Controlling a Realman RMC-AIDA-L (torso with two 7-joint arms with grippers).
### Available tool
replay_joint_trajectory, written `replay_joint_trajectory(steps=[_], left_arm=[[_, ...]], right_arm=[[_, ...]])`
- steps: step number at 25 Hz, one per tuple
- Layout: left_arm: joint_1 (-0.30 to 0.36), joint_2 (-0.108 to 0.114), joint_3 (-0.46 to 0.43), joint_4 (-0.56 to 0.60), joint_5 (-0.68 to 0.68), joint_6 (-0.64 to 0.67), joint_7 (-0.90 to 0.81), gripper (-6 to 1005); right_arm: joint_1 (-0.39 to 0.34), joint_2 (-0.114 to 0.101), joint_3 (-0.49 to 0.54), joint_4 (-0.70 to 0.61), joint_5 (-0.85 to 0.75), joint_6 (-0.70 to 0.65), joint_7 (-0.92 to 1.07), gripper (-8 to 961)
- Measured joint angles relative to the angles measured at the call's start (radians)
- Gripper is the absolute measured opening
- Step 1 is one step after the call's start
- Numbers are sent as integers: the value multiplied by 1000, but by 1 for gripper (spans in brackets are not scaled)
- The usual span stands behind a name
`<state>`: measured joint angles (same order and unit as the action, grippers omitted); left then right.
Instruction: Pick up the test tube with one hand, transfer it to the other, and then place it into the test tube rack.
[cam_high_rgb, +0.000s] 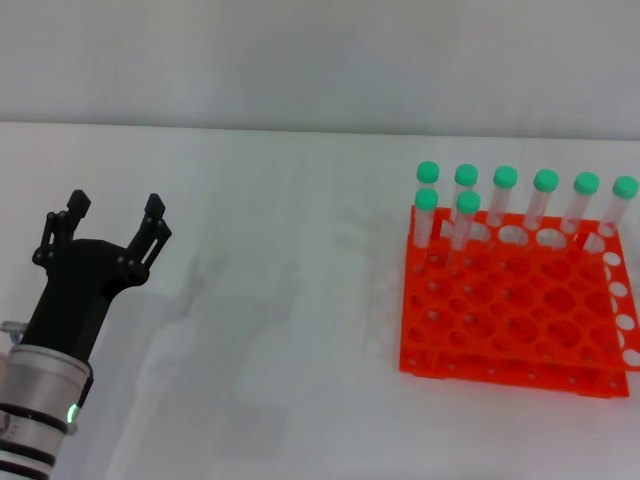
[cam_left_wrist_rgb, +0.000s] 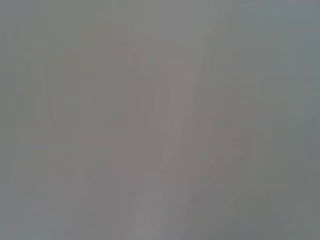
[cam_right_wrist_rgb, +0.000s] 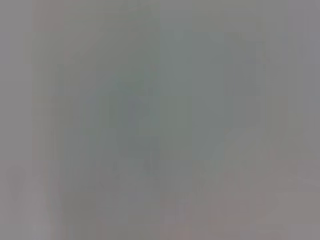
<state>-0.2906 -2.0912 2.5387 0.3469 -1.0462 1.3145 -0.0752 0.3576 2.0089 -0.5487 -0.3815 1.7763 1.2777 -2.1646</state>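
The orange-red test tube rack (cam_high_rgb: 520, 305) stands on the white table at the right in the head view. Several green-capped clear test tubes (cam_high_rgb: 466, 215) stand upright in its far rows. No loose tube lies on the table. My left gripper (cam_high_rgb: 108, 222), a black claw on a silver arm with a green light, is at the left, open and empty, far from the rack. My right gripper is out of view. Both wrist views show only plain grey.
The white table (cam_high_rgb: 280, 330) spreads between the left gripper and the rack. A pale wall (cam_high_rgb: 320, 60) runs along the back edge.
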Motion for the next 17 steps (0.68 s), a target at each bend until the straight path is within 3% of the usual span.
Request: replay_joint_trajectory(steps=[6, 10, 17], left_arm=[[-17, 2, -1, -3, 0, 0, 0, 889], [-20, 2, -6, -3, 0, 0, -1, 890], [-23, 2, -19, -4, 0, 0, -20, 890]], right_arm=[[0, 2, 369, 206, 114, -86, -394, 874], [-2, 3, 436, 227, 123, -93, -446, 874], [11, 4, 441, 235, 128, -116, -449, 874]])
